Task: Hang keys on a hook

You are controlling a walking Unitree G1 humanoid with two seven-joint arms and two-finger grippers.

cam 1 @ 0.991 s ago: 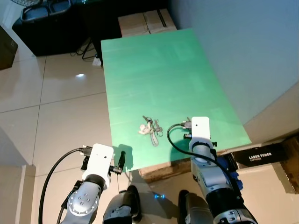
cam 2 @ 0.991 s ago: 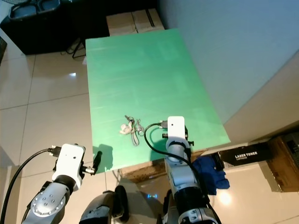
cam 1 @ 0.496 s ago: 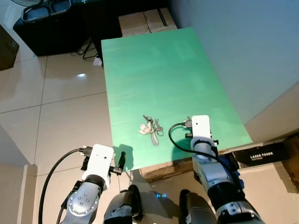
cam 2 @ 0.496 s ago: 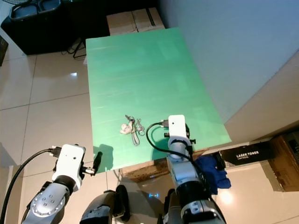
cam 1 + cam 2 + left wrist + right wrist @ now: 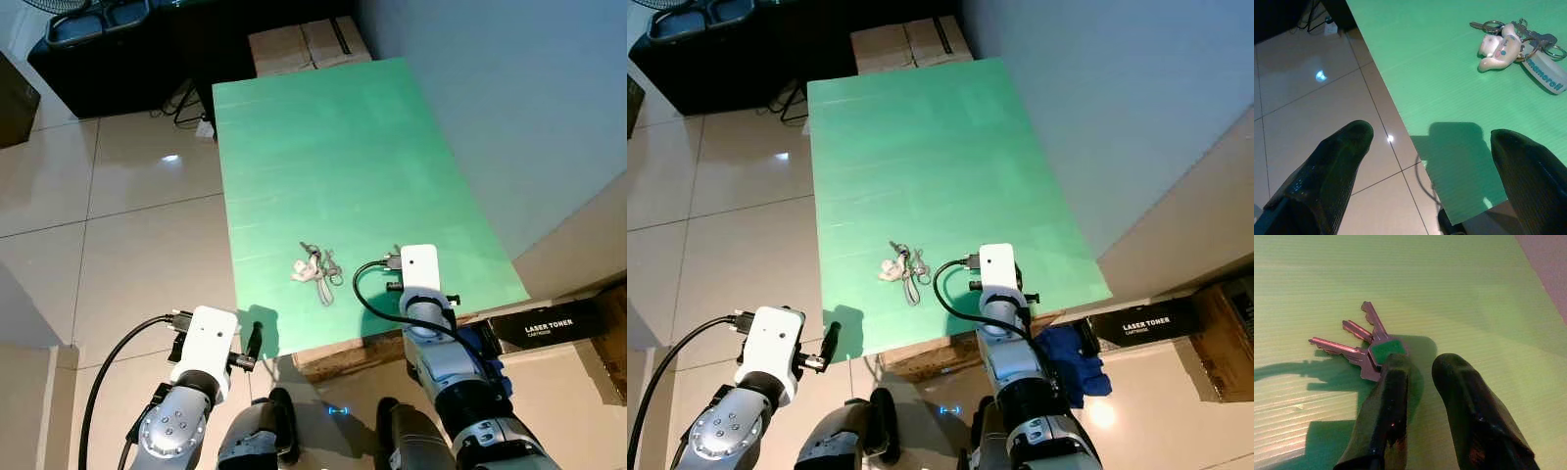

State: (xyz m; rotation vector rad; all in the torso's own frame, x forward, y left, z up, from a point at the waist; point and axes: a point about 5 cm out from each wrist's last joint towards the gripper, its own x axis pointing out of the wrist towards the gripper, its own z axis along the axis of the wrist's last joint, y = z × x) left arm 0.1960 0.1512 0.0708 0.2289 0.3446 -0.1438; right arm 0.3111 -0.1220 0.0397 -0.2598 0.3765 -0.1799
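Right gripper low over green table — fingertip just above keys

Bright, even indoor light is seen in all views. Small white glare spots are reflected on the glossy beige floor tiles. Soft dark shadows are cast on the matte green tabletop. The two black gripper fingers are rendered close, large and slightly blurred.

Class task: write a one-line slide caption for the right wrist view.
Right gripper poised over three silver keys lying on the green table.
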